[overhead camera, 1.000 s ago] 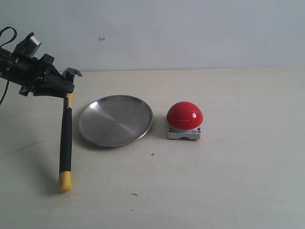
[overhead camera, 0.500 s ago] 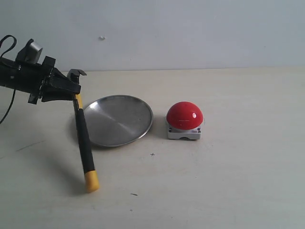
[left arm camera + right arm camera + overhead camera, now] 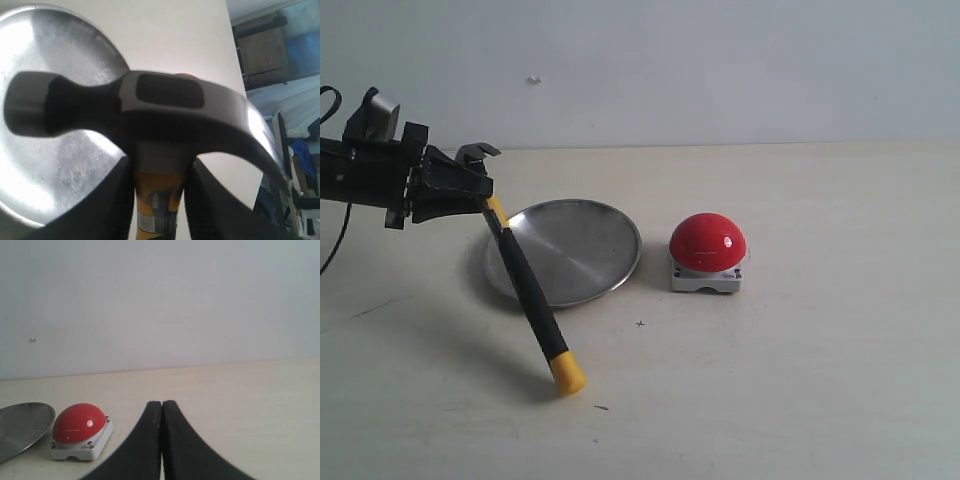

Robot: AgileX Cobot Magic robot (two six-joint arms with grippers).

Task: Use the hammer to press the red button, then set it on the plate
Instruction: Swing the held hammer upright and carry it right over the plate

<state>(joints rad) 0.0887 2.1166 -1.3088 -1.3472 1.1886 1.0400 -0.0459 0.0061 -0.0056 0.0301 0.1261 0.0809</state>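
One plate [image 3: 582, 250] — tilted hammer [image 3: 530, 290] beside

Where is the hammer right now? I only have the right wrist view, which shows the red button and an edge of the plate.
Observer: The left gripper holds the hammer by its yellow neck, just under the head, at the plate's left side.
Operator: How does the handle hang?
Observer: Tilted. In the exterior view it slants down across the plate's left rim, yellow butt end lowest.
Operator: Is the head over the red button?
Observer: No. The red button sits right of the plate, with the whole plate between it and the head.
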